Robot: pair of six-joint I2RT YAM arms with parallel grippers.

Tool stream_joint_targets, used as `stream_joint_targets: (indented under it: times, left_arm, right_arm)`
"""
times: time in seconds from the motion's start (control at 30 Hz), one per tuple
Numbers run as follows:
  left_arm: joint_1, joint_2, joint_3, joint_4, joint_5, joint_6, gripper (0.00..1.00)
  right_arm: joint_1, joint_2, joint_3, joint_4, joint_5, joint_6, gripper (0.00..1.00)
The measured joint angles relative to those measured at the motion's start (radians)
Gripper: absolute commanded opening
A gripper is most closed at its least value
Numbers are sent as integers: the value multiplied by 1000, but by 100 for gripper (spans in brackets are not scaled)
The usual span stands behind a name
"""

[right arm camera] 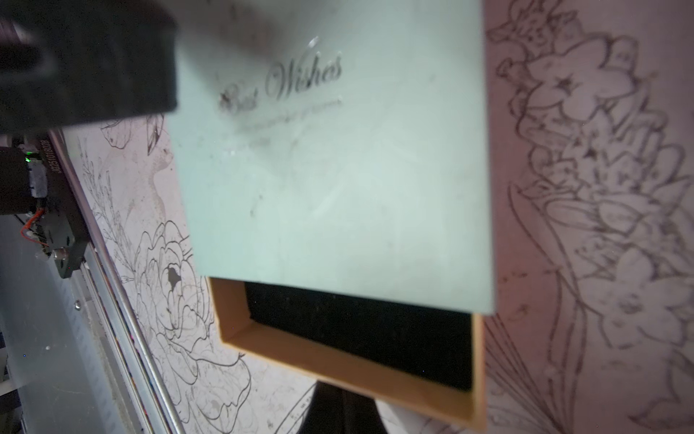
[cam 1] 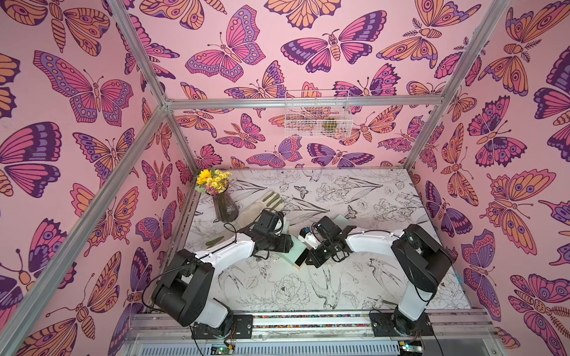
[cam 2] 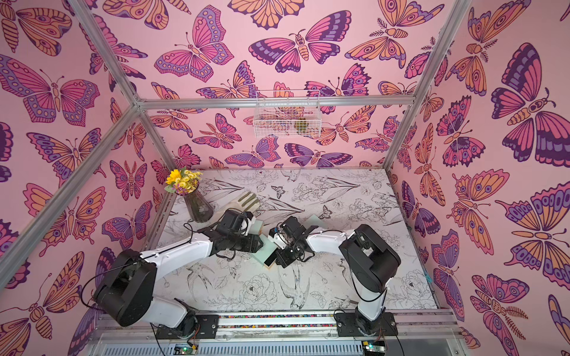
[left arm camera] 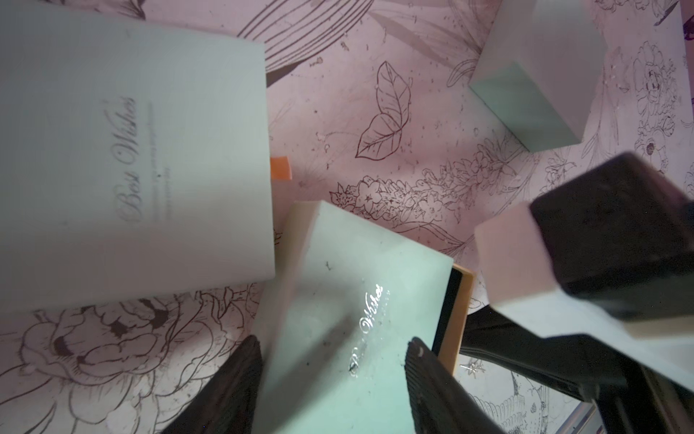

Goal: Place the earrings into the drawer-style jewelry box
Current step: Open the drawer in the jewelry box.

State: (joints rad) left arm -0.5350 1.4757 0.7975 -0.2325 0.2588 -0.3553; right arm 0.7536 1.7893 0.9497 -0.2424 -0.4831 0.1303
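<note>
Room: pink butterfly wallpaper [cam 1: 92, 92] all round, and a bench [cam 1: 370, 197] printed with black-line flowers and birds.
Progress: early-ish, I'd say. The drawer [right arm camera: 338, 366] of the jewelry box [right arm camera: 338, 169] is slid part-way out of its mint sleeve, so the opening step is underway. Nothing has gone in: the strip of black lining that shows is bare.
Left to do: maybe pull the drawer wider, then pick up the earrings and drop them in.
Earrings: one tiny silvery star-shaped thing [left arm camera: 472, 366] lies on the bench just beside the drawer's open end (pretty sure it's an earring, too small to swear on). I can't spot a second one.
Box looks: flat mint sleeve with silver "Best Wishes" script, slightly scuffed, and kraft-brown drawer walls. It sits mid-bench between the two arms.
Left hand [left arm camera: 334, 342]: fingers part-way apart over the sleeve. I can't tell if they're pinching it or just hovering.
Right hand [right arm camera: 340, 407]: closed tight, right at the drawer's front wall. Whether it has a pull tab is hidden.
Lookalikes: two more mint boxes nearby, a bigger one [left arm camera: 131, 150] and another [left arm camera: 544, 75].
</note>
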Motion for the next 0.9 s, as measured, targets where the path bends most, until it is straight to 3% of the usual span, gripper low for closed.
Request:
stream_joint_targets:
  times: [0.2,0.4,0.9]
  left_arm:
    - [0,-34,0,1,-27,0,63]
    - [0,-36,0,24,32,7,63]
    - [0,46,0,78,51,8,63]
  right_arm:
    - [0,11,9,8,-4,0,0]
    - [0,12,9,10,-5,0,0]
    - [0,15,13,18,-9,0,0]
